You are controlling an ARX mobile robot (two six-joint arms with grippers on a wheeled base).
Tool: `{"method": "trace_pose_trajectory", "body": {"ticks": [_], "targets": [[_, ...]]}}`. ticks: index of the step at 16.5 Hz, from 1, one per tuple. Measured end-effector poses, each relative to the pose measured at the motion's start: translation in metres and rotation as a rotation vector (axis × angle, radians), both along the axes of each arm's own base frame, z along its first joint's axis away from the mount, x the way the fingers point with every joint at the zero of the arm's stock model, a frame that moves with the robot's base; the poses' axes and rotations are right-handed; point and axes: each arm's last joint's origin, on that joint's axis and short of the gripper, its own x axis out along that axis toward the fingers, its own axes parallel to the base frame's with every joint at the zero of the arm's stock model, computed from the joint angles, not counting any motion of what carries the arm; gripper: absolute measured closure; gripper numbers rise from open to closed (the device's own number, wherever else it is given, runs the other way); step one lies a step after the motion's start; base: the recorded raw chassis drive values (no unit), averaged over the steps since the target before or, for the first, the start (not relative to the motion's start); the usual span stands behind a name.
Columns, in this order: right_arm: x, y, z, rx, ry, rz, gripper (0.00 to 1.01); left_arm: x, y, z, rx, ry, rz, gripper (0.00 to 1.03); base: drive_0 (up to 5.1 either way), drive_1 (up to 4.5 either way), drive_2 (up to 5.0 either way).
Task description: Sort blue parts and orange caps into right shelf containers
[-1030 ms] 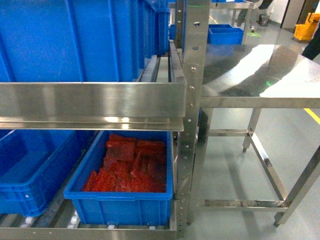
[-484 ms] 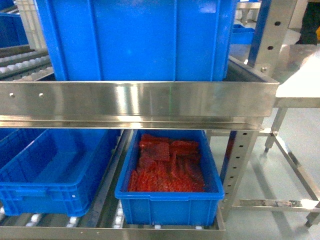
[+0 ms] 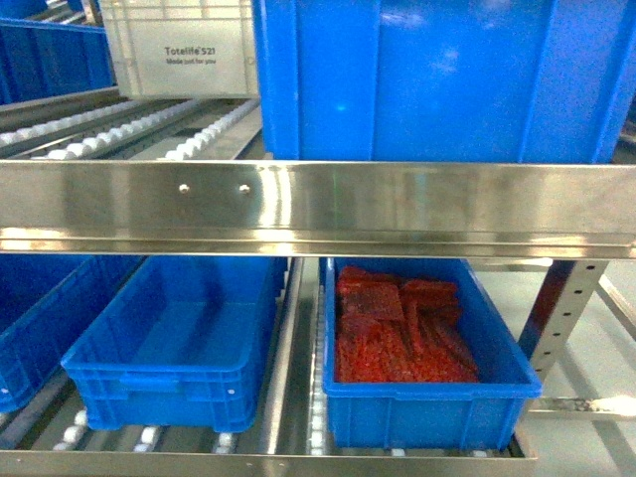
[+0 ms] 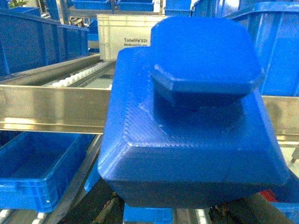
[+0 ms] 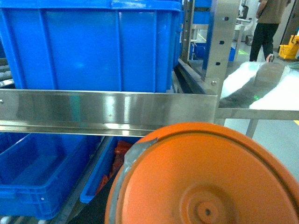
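Steel shelf rail spans the frame's middle. Above it, upper right, stands a deep blue crate; lower right, a shallower blue bin holds heaped red pieces. Left wrist view is filled by a blue part, right wrist view by an orange cap; the left tool's dark fingertips show, gripping the blue part.

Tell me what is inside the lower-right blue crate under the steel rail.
The lower-right crate holds a heap of small red pieces spread across most of its floor. The steel rail passes just above its back edge, so the pieces there are seen.
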Motion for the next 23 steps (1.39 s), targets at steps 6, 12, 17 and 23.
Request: {"method": "trace_pose_trajectory", "body": {"ticks": [6,12,17,23], "targets": [[0.0,0.0,-0.0004,0.0,0.004,0.0,0.58,0.0,0.0,0.0001,0.0,-0.001,0.0,0.63,-5.1,2.38,2.4],[0.0,0.0,-0.0001,0.0,0.001,0.0,0.58,0.0,0.0,0.0001,0.0,-0.001,0.001,0.63,-5.0,2.48,2.5],[0.0,0.0,-0.0002,0.0,0.002,0.0,0.58,0.0,0.0,0.0,0.0,0.0,0.001,0.63,-5.0,2.47,2.5],[0.0,0.0,-0.0003,0.0,0.003,0.0,0.58,0.0,0.0,0.0003,0.0,-0.003,0.0,0.63,-4.9,2.57,2.6]]}}
